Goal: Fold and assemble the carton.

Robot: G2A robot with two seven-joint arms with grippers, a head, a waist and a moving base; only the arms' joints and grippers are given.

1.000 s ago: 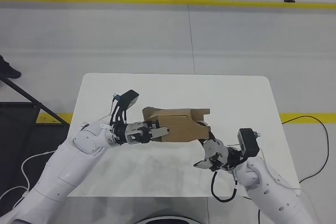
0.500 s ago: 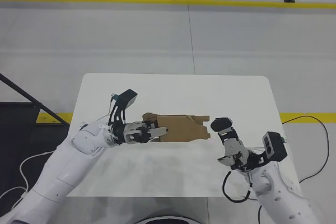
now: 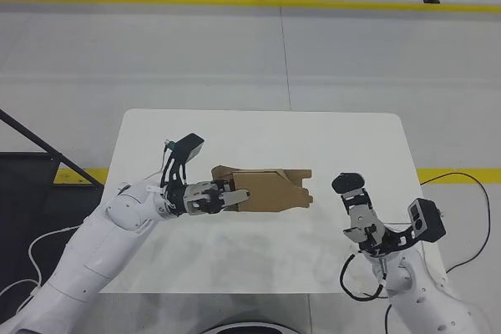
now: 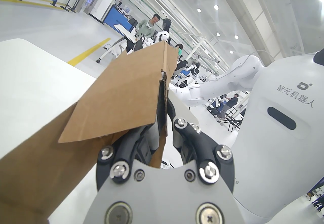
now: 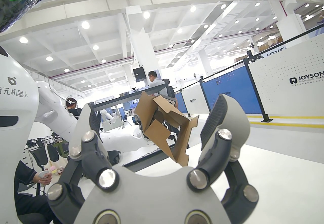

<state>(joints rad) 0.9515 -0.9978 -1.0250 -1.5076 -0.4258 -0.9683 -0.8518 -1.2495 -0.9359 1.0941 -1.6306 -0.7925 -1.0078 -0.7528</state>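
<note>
A brown cardboard carton (image 3: 267,190) is held well above the middle of the white table (image 3: 342,138), part-folded with loose flaps at its right end. My left gripper (image 3: 234,199) is shut on the carton's left end; in the left wrist view the carton wall (image 4: 119,98) runs between the black fingers (image 4: 169,111). My right gripper (image 3: 351,185) stands open to the right of the carton, apart from it. In the right wrist view the carton's open end (image 5: 164,123) shows beyond the spread fingers (image 5: 217,118).
Bare table surface lies in front of and behind the carton. A black frame (image 3: 21,134) and dark mat stand off the table's left side. A yellow floor line (image 3: 468,175) runs past the right edge.
My right gripper has moved away from the carton's right end and drawn back to the right, with its fingers now turned up. The carton and left gripper stayed nearly still.
</note>
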